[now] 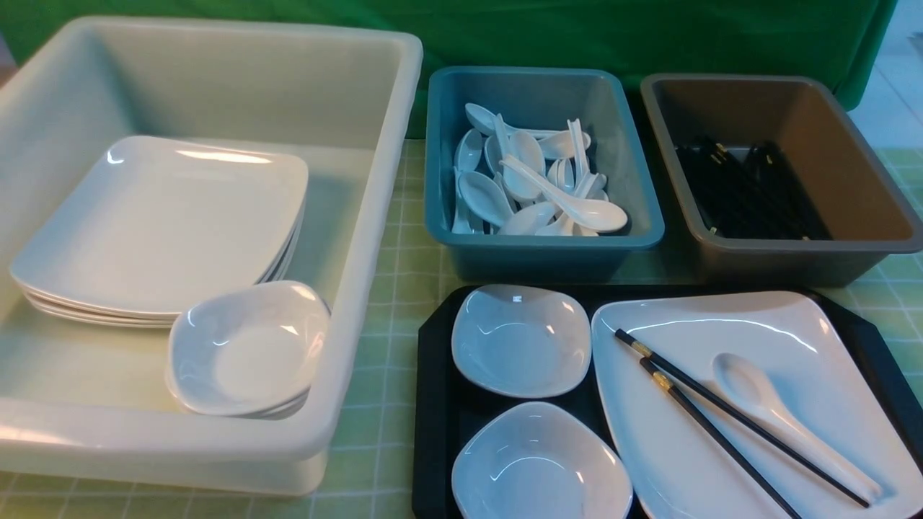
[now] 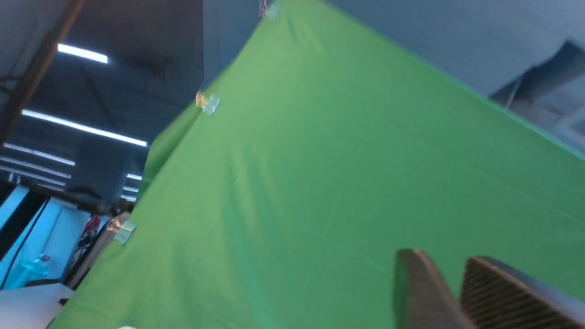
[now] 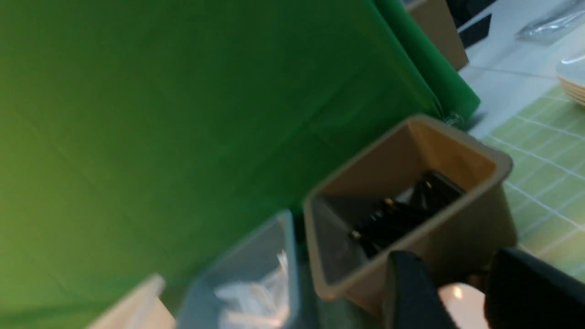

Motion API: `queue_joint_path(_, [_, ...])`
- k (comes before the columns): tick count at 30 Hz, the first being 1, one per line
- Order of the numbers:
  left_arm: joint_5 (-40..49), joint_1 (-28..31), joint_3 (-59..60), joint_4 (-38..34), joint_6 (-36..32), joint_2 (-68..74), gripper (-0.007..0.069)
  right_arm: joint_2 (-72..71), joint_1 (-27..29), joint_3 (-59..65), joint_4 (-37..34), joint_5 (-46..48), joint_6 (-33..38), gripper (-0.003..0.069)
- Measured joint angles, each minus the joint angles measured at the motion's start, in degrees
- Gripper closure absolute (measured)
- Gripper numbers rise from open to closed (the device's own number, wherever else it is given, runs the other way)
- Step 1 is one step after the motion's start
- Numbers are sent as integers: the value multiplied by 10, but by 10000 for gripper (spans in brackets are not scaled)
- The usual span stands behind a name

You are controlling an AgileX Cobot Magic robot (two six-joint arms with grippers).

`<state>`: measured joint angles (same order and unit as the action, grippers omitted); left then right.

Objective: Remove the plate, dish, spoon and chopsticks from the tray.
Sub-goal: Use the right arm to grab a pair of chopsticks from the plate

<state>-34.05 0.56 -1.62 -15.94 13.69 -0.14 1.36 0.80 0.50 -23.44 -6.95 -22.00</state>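
Observation:
The black tray (image 1: 433,375) lies at the front right of the table. On it are two small white dishes (image 1: 520,339) (image 1: 541,465) and the large white square plate (image 1: 721,324). The black chopsticks (image 1: 721,406) and the white spoon (image 1: 750,386) lie on the plate. Neither gripper shows in the front view. My left gripper (image 2: 445,260) is open and empty, seen against the green backdrop. My right gripper (image 3: 457,256) is open and empty, raised near the grey tub, with a white patch of the plate (image 3: 459,301) showing behind its fingers.
A large white tub (image 1: 360,216) at the left holds stacked plates (image 1: 159,223) and small dishes (image 1: 249,349). Behind the tray, a teal tub (image 1: 541,238) holds several spoons and a grey tub (image 1: 793,256) holds chopsticks. A green backdrop closes off the back.

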Motion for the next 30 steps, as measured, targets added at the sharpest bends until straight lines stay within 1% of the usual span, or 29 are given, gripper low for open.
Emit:
queue_joint_path(3, [53,0,-65,0,0,5,627,0,0,0,-7,-16,4,417])
queue_joint_path(4, [74,0,-97,2,0,11,632,0,0,0,-8,-24,4,417])
queue_joint_path(7, [182,0,-198,17,0,48,639,0,0,0,-6,-88,4,419])
queue_joint_path(8, [182,0,-204,18,0,52,639,0,0,0,-4,-91,5,419])
queue_joint_path(9, [247,0,-252,21,0,81,641,0,-1,-14,27,-88,10,428])
queue_joint_path(11, [363,0,-318,21,-2,140,641,8,-6,-67,89,-12,18,454])
queue_joint_path(12, [428,0,-345,22,-7,178,641,23,-14,-127,129,53,27,484])
queue_joint_path(13, [471,0,-362,22,-19,212,641,43,-19,-164,155,97,38,516])
queue_joint_path(14, [539,0,-373,22,-34,246,641,76,-27,-219,174,172,60,560])
queue_joint_path(15, [547,0,-376,22,-37,260,641,83,-29,-228,177,172,60,560])
queue_joint_path(16, [588,0,-380,18,-50,295,641,126,-36,-281,186,237,93,604])
queue_joint_path(18, [637,0,-381,5,-70,343,641,185,-45,-342,195,316,127,638])
queue_joint_path(19, [692,0,-381,-15,-99,401,641,260,-55,-409,203,412,162,649])
queue_joint_path(20, [712,0,-381,-30,-123,424,641,309,-59,-449,205,485,184,651])
queue_joint_path(21, [721,0,-381,-33,-127,436,641,319,-59,-456,205,498,184,651])
queue_joint_path(22, [750,0,-381,-59,-169,475,641,409,-61,-516,205,586,215,652])
queue_joint_path(23, [764,0,-381,-72,-188,498,641,457,-63,-544,205,635,234,653])
queue_joint_path(24, [767,0,-381,-72,-188,498,641,466,-63,-548,205,654,238,654])
queue_joint_path(25, [784,0,-381,-94,-211,522,641,529,-63,-579,200,705,279,654])
queue_joint_path(27, [792,0,-381,-110,-225,534,641,588,-63,-604,181,732,309,654])
queue_joint_path(29, [797,0,-381,-124,-243,543,641,671,-66,-630,101,747,390,654])
queue_joint_path(30, [798,0,-381,-126,-246,543,641,683,-68,-633,87,745,407,654])
